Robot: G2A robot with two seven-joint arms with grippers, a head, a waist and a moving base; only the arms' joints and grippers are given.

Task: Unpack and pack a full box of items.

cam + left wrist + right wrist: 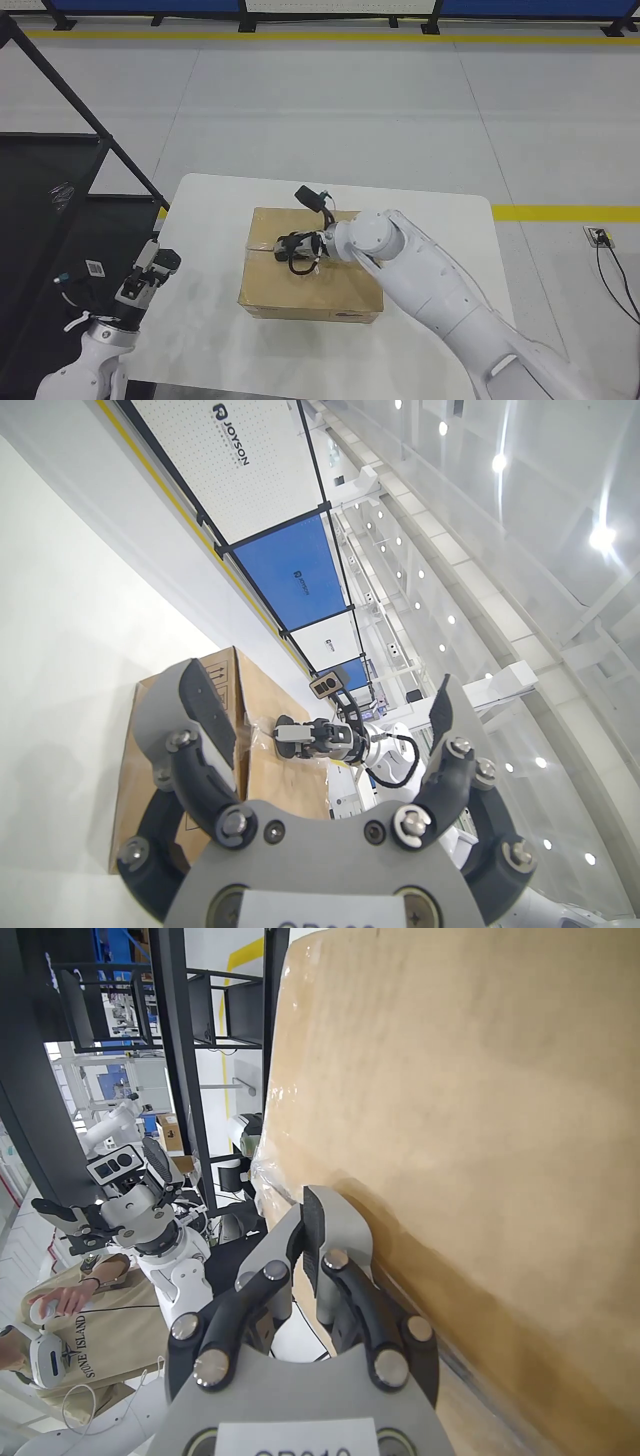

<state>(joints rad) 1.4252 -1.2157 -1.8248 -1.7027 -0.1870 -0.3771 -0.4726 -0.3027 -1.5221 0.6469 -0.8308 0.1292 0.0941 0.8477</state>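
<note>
One taped cardboard box [335, 290] sat on one white table [210, 215]. The right gripper [290, 252] lay on the box's top seam, fingers pressed together. The left gripper [160, 260], fingers spread, hung well apart from the box.

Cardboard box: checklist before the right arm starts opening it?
1. Cardboard box sits fully on the white table: ok.
2. Box open for unpacking: not ok; the flaps are closed, with clear tape over the seam.
3. Right gripper is on the box top at the seam: ok.
4. Tape caught between its shut fingers: cannot tell.
5. Left gripper is open and clear of the box, off the table's edge: ok.
</note>
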